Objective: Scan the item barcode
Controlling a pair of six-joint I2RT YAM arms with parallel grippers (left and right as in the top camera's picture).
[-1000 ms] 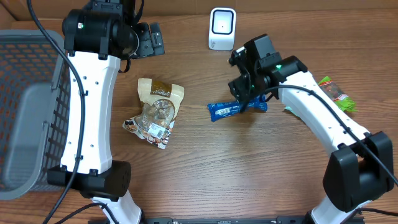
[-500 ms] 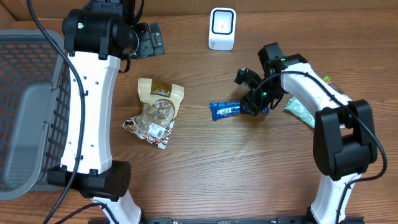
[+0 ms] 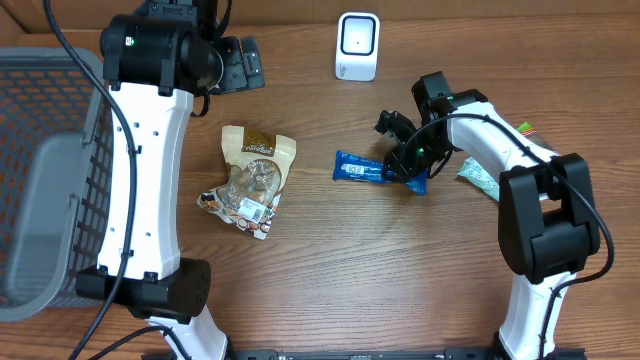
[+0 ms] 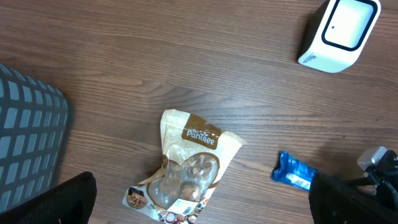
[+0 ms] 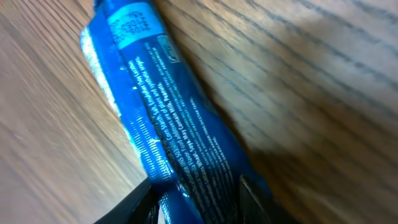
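- Straddling the right end of the blue bar (image 3: 360,170), my right fingers (image 5: 134,208) sit on either side of it; I cannot tell if they pinch it yet.
- It lies right of centre on the surface (image 3: 330,280), long axis left-to-right.
- The scanner (image 3: 357,45) stands by the far edge, with open room between it and the bar.
- My left fingers (image 4: 50,199) are spread wide, well apart from the bar.

Soft, even light falls from above onto the brown wood-grain table (image 3: 330,260), and the arms throw only short, faint shadows. The overhead view is crisp, and the white box-shaped scanner (image 3: 357,46) is bright without glare. In the left wrist view the fingers (image 4: 50,202) of the left gripper (image 4: 199,208) are dark blurs in the corners. The right wrist view is too close: the blue foil snack wrapper (image 5: 168,137) looks soft, its print is smeared, and dim shadow lies beside it.
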